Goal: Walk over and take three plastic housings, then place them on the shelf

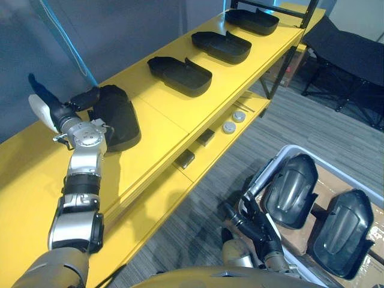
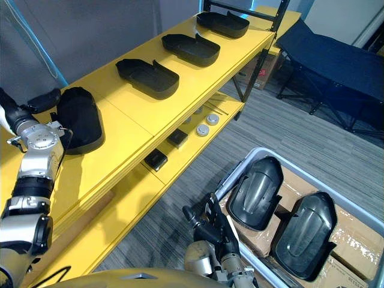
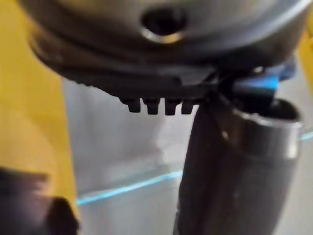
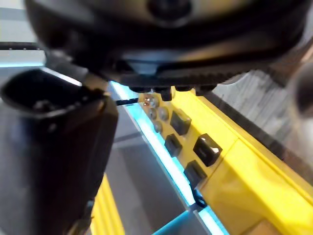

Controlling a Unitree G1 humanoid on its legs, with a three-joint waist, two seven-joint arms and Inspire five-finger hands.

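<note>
We see a long yellow shelf (image 1: pixel 162 129) running along a grey wall (image 1: pixel 120 36). On its top level, three black housings (image 1: pixel 180 75) lie in a row with their hollow sides up, well apart from one another. A fourth housing (image 1: pixel 117 117) lies nearer to us on the same level, hollow side up.

The left robot hand (image 1: pixel 69 110) is beside this fourth housing. Its fingers are stretched out towards the wall, and the black thumb is spread away from them, so nothing is gripped. The right robot hand (image 2: pixel 207 227) hangs low beside a grey bin (image 2: pixel 236 172) on the floor (image 1: pixel 288 120), with its fingers loose and holding nothing. Two more housings (image 2: pixel 257 192) lie hollow side up inside the bin.

On the lower level of the shelf are round metal discs (image 1: pixel 228 127) and small black blocks (image 1: pixel 185 159). The right wrist view shows these blocks (image 4: pixel 205 149) from close by, in a line along the yellow edge. The left wrist view shows us the wall with a thin blue strip (image 3: pixel 132 186) across it. A black folding cot (image 1: pixel 348 60) stands beyond the far end of the shelf.
</note>
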